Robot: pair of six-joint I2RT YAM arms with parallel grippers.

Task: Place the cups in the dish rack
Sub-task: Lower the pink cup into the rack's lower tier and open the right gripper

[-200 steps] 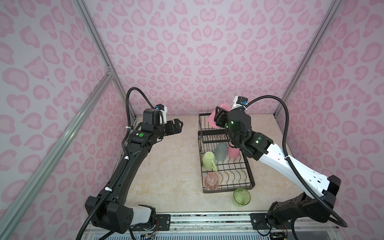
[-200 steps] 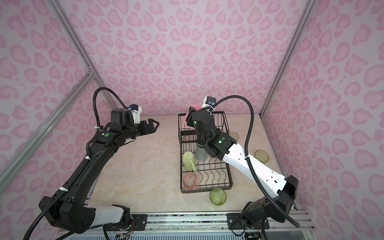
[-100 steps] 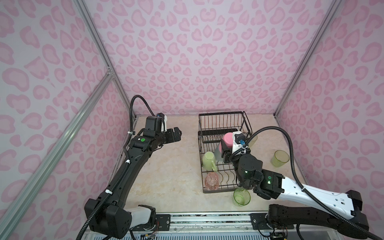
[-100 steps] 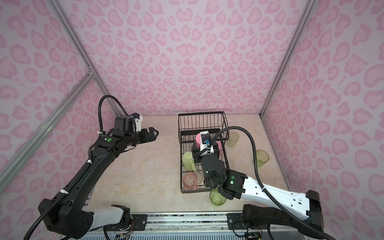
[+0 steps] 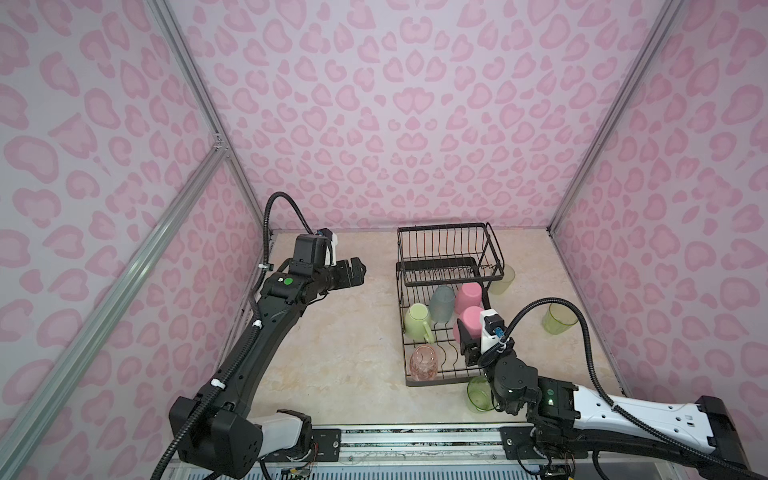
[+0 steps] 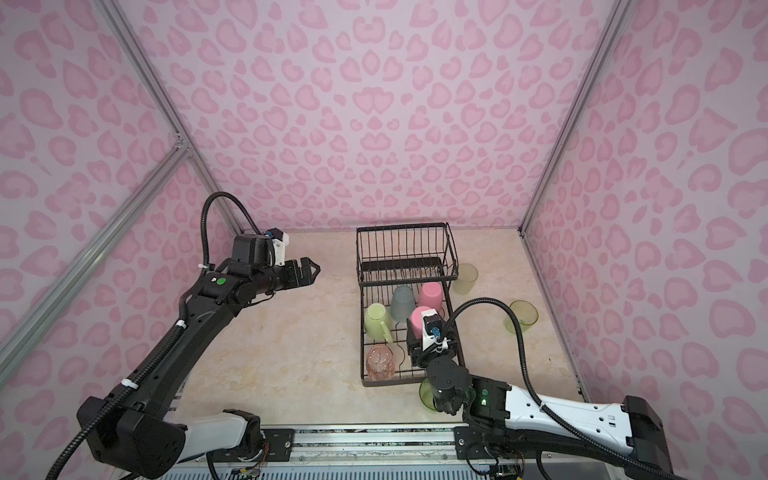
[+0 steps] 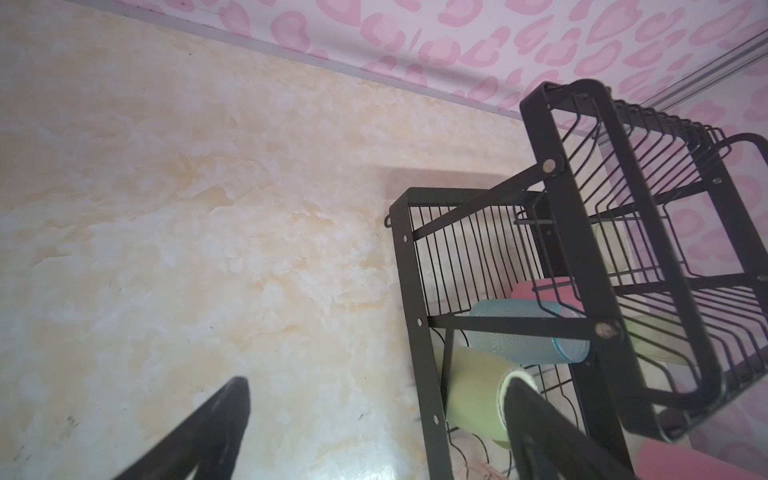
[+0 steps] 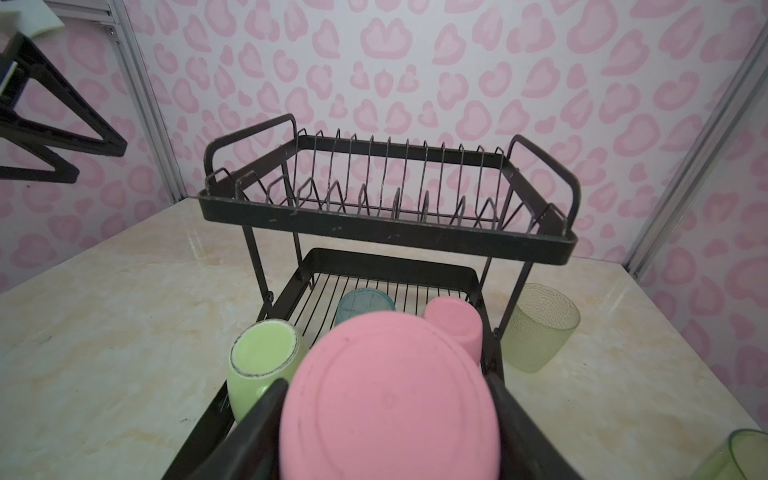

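The black wire dish rack (image 5: pixel 436 380) (image 6: pixel 409 227) stands right of centre. Its lower tray holds a pale-green mug (image 5: pixel 417 319), a teal tumbler (image 5: pixel 442 303), a pink tumbler (image 5: pixel 468 296) and a clear pink glass (image 5: pixel 424 362). My right gripper (image 5: pixel 467 332) (image 8: pixel 386 384) is shut on a second pink tumbler (image 8: pixel 390 399), bottom up, well above the tray beside the first. My left gripper (image 5: pixel 357 270) (image 7: pixel 379 384) hangs open and empty to the left of the rack.
On the table stand a frosted pale-green tumbler (image 5: pixel 503 279) right of the rack, a clear green glass (image 5: pixel 559 318) further right, and another green glass (image 5: pixel 480 392) at the rack's front corner under my right arm. Pink walls enclose the table.
My right arm has carried the pink tumbler from above the raised basket down and forward over the lower tray. The left gripper has sunk a little and stayed open.
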